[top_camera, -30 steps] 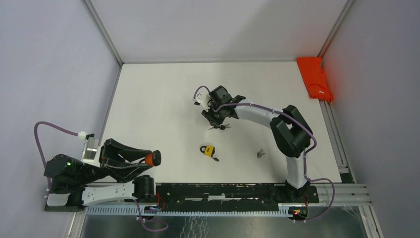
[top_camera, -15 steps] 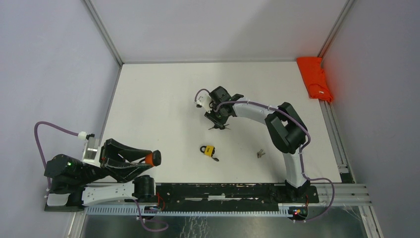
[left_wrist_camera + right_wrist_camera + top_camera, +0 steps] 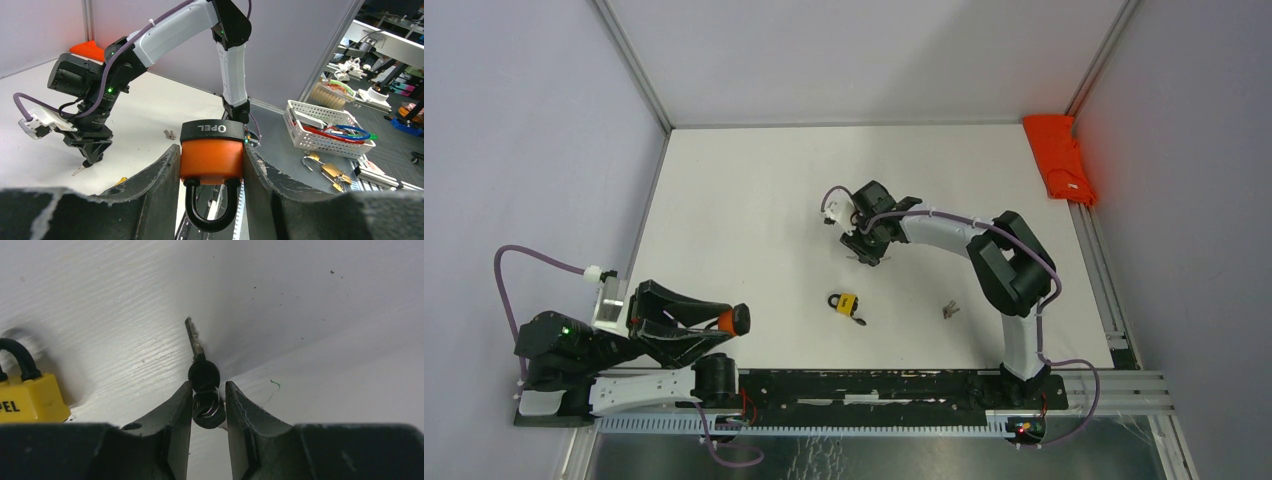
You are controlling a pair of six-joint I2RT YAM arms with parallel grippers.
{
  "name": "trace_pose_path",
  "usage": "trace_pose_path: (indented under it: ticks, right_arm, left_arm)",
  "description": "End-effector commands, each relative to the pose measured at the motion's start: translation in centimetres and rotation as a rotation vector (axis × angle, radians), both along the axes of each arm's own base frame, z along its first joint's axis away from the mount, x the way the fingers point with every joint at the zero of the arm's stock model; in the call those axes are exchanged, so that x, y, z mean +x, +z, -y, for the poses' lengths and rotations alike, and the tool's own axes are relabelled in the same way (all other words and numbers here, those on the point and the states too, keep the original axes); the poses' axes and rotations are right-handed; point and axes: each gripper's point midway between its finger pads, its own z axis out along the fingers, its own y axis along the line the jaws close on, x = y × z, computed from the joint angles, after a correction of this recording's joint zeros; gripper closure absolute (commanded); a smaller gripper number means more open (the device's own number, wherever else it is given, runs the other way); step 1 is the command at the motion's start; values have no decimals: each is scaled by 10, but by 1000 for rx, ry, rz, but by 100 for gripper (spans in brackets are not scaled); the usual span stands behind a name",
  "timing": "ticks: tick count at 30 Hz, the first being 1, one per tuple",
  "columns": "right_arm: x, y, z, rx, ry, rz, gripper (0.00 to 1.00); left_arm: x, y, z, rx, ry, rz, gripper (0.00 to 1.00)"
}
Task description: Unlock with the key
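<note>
Two wrist views: left claw (image 3: 211,150) clamps orange padlock (image 3: 212,165), right claw (image 3: 208,386) is open around key (image 3: 203,374).

White desk (image 3: 744,200) boxed in by pale grey walls (image 3: 854,60).
Metal frame posts (image 3: 632,65) run up the corners; an orange cloth (image 3: 1057,160) lies in the far right corner, and beyond the wall panel a white basket (image 3: 325,145) of clutter stands in a workshop.

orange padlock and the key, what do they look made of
Orange padlock: matte orange shell under a black cap with raised lettering, likely plastic or rubber. Its shackle is smooth black, probably coated metal. Key: dull grey blade, likely metal, with a glossy black head, probably plastic.
</note>
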Motion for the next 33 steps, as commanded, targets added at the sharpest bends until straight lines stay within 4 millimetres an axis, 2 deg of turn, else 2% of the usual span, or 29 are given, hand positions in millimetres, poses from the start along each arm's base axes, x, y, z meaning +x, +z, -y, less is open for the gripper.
trace_pose_path:
  ticks: [1, 5, 14, 20, 26, 33]
  right_arm:
    - [-4, 24, -6, 45, 14, 45, 64]
    - [-7, 24, -11, 64, 26, 51, 64]
    - [-4, 7, -8, 12, 17, 41, 64]
    - [-3, -10, 4, -66, -5, 52, 65]
    - [0, -17, 6, -106, -9, 62, 66]
    - [-5, -28, 8, -163, -6, 58, 76]
  left_arm:
    - [1, 21, -7, -87, 9, 2, 98]
    - [1, 21, -7, -90, 9, 3, 98]
    - [0, 22, -7, -91, 4, 2, 98]
    - [1, 20, -7, -86, 6, 2, 98]
    - [1, 19, -6, -82, 9, 1, 98]
    - [1, 17, -6, -75, 7, -4, 98]
